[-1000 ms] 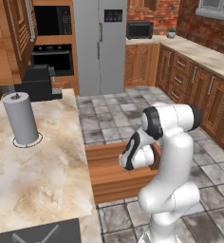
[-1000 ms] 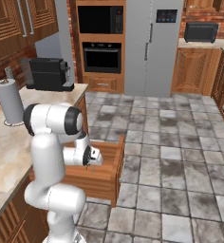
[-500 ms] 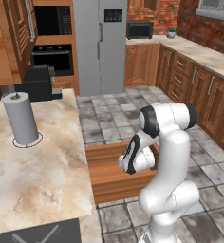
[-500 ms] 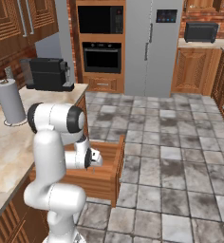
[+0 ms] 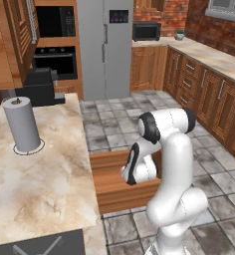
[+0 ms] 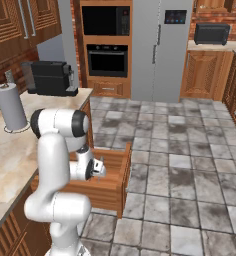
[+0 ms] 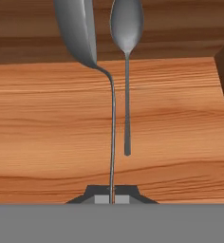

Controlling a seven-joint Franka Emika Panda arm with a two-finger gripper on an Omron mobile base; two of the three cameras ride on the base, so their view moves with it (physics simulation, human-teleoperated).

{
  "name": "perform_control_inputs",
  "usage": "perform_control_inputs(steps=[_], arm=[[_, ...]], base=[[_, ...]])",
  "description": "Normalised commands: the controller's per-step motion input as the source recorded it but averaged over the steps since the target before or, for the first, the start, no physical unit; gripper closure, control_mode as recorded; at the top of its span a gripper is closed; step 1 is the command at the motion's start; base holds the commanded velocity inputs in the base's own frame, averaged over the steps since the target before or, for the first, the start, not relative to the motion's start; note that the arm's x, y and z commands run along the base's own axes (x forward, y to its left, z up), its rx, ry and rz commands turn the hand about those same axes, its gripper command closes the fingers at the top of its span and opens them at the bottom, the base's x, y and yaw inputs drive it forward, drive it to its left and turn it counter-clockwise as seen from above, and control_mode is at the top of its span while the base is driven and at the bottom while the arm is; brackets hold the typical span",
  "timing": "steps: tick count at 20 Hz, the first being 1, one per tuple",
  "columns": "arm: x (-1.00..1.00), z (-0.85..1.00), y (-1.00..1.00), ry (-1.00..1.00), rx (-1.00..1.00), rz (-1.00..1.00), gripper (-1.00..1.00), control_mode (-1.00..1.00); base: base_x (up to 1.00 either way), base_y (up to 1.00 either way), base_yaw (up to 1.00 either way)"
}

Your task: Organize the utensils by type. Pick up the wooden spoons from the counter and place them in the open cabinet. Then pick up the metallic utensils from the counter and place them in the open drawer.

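Note:
My gripper (image 7: 112, 198) is shut on the thin handle of a grey metal spoon (image 7: 80, 33), which points away from the hand over the open drawer's floor (image 7: 47, 118). A second metal spoon (image 7: 127, 71) leans just beside it, bowl up against the far wall. From the base, the hand (image 5: 132, 172) (image 6: 96, 167) hangs low inside the brown wooden drawer (image 5: 114, 191) (image 6: 112, 190), which is pulled out from under the beige marble counter (image 5: 40, 184) (image 6: 10, 155). The wooden spoons are out of view.
A paper towel roll (image 5: 22, 124) (image 6: 11, 106) and a black coffee machine (image 5: 40, 85) (image 6: 50, 77) stand on the counter. A dark stovetop panel (image 5: 40, 246) lies at the near edge. Tiled floor stretches to the right of the drawer.
The arm has leaned slightly toward the counter and the hand has sunk a little lower into the drawer, still holding the spoon.

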Motion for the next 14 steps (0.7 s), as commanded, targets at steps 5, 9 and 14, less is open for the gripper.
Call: perform_control_inputs(steps=[5,9,14], arm=[[0.12,-0.11,0.05,-0.02,0.0,0.0,1.0,-1.0],[0.22,-0.2,0.0,0.0,0.0,0.0,1.0,-1.0],[0.25,-0.2,0.0,0.0,0.0,0.0,1.0,-1.0]], base=[[0.0,0.0,0.0],[0.0,0.0,0.0],[0.0,0.0,0.0]])
